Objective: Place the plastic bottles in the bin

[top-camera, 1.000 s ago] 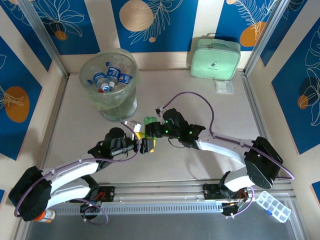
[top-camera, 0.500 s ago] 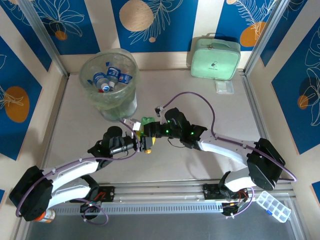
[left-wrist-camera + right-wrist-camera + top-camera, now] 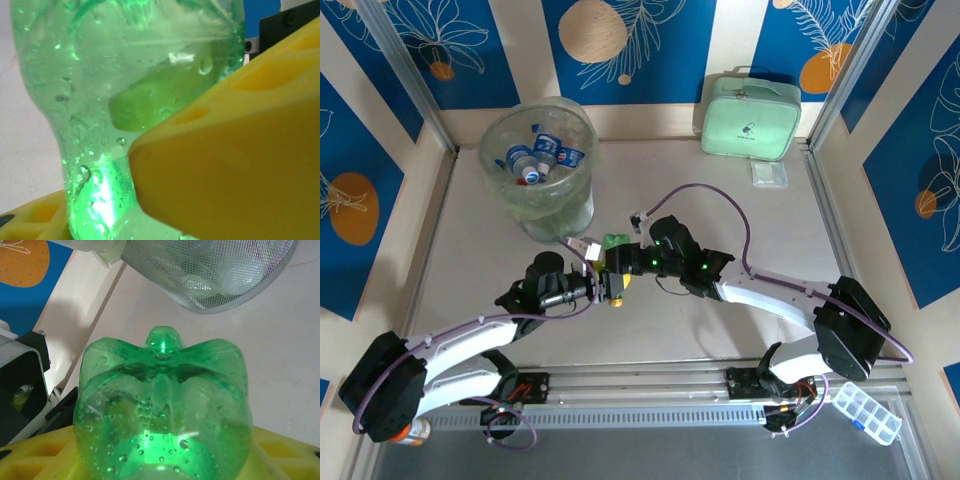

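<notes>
A green plastic bottle hangs above the table middle, between both grippers. My left gripper is shut on it: in the left wrist view the wet green bottle is pinched by yellow fingers. My right gripper is open, and the bottle's base still sits between its yellow fingers. The bin stands at the far left with several bottles inside. Its mesh wall shows just beyond the held bottle.
A mint green zipped case stands at the back right, with a small clear packet in front of it. A clear compartment box and an orange pill bottle lie by the arm bases. Metal posts frame the table.
The two grippers stayed together at the green bottle. My left gripper closed on it, and then my right gripper's jaws spread apart.
</notes>
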